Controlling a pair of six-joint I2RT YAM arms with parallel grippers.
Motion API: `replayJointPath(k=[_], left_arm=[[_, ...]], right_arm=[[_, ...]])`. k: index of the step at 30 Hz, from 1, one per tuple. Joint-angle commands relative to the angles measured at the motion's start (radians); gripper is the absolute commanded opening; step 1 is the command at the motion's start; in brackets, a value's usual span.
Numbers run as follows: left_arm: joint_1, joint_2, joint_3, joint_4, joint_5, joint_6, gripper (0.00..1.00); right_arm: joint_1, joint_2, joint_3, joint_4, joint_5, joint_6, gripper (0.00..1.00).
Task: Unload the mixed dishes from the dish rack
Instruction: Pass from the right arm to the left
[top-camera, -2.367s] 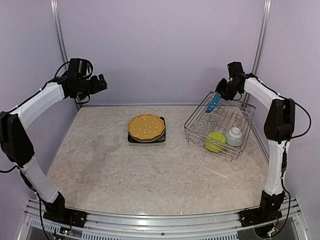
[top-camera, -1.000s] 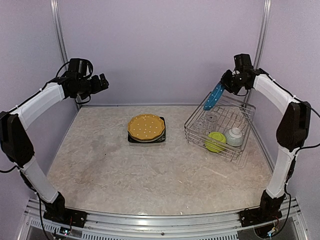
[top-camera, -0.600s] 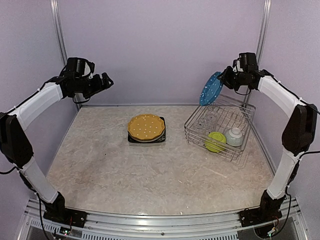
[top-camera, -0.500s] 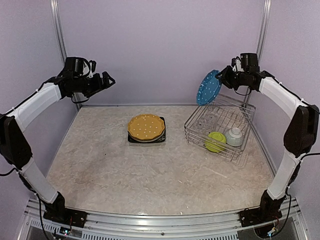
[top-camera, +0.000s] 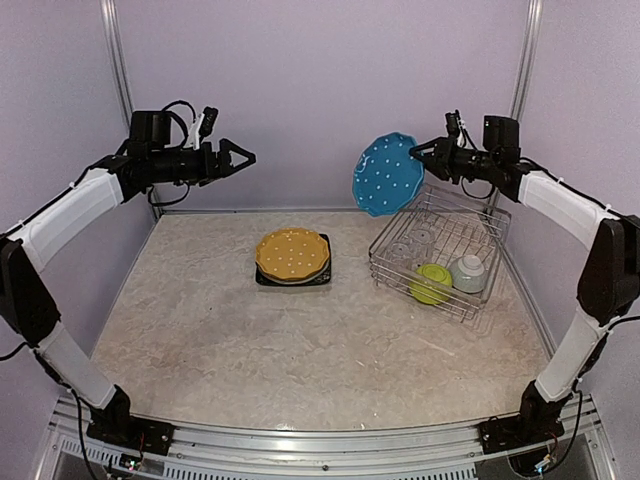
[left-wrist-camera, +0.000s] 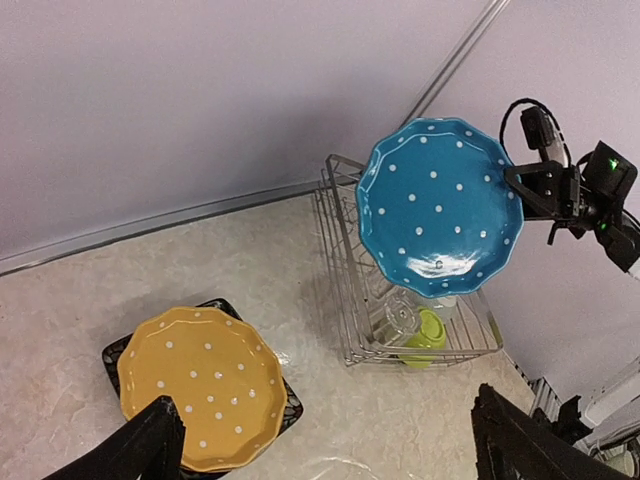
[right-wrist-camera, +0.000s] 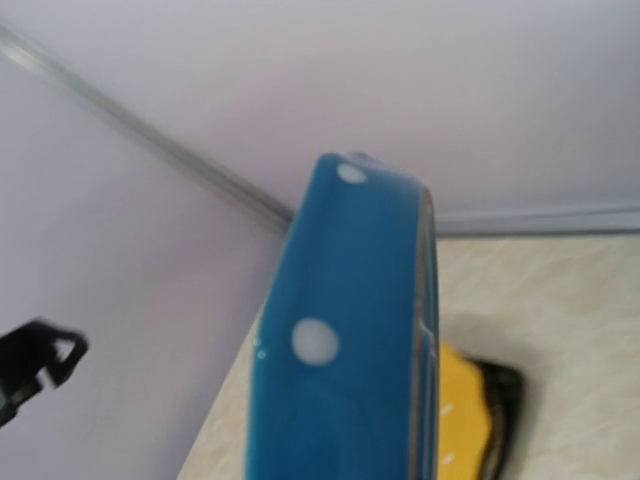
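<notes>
In the upper right of the overhead view, the right gripper clamps the rim of the blue white-dotted plate, held on edge in the air above the dish rack. At upper left, the left gripper hangs empty, fingers spread wide. At centre frame, the yellow plate lies on the black square plate.
</notes>
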Motion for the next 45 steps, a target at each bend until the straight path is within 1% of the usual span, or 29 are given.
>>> replayJointPath(k=[1,5,10,14,19,22,27,37,45], left_arm=[[-0.062,0.023,0.017,0.017,0.055,0.066,0.94],[-0.100,0.060,0.043,-0.002,0.093,0.083,0.91],[-0.126,0.064,0.003,0.018,0.202,0.252,0.87],[-0.126,0.053,-0.017,0.003,0.202,0.339,0.85],[-0.154,0.076,0.012,-0.066,0.155,0.413,0.81],[-0.175,0.097,0.039,-0.099,0.128,0.431,0.75],[-0.206,0.123,0.058,-0.110,0.094,0.461,0.62],[-0.223,0.141,0.072,-0.169,0.074,0.532,0.39],[-0.246,0.153,0.077,-0.198,0.026,0.563,0.26]], right_arm=[[0.060,-0.074,-0.020,0.231,-0.146,0.029,0.00],[0.103,-0.049,-0.016,0.242,-0.223,0.038,0.00],[0.153,-0.022,-0.015,0.236,-0.310,0.044,0.00],[0.189,-0.007,-0.015,0.212,-0.382,0.033,0.00],[0.218,-0.004,-0.016,0.162,-0.406,0.003,0.00],[0.234,0.001,-0.020,0.160,-0.415,0.014,0.00],[0.265,0.016,-0.022,0.126,-0.440,0.009,0.00],[0.301,0.023,-0.020,0.029,-0.445,-0.033,0.00],[0.310,0.029,-0.012,0.008,-0.449,-0.038,0.00]])
